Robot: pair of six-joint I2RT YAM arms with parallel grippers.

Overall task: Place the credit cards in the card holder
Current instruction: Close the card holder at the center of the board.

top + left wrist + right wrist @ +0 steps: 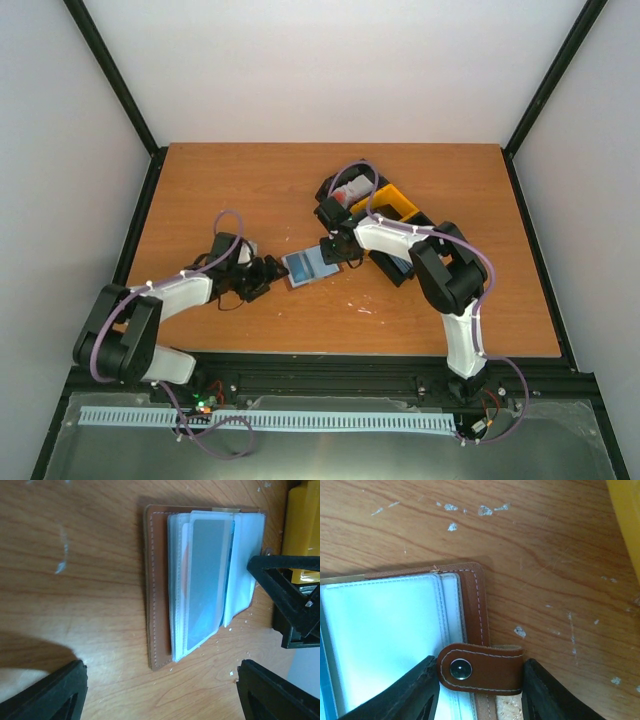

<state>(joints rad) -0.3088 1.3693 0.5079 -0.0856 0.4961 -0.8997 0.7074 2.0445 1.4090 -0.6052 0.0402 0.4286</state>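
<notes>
Wallet (156, 587) likely floppy, cards (205, 580) stiff and slick; right tool (480, 680) pinches the snap tab (485, 666), a sound hold; left tool (162, 692) spread.

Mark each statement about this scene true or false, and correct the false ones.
1. The card holder lies open on the table. True.
2. A grey card sits in one of its clear sleeves. True.
3. The left fingers are clamped on a card. False: they are spread apart with nothing between them.
4. The snap tab lies between the right fingers. True.
5. The card holder's cover is black. False: it is brown leather.
</notes>
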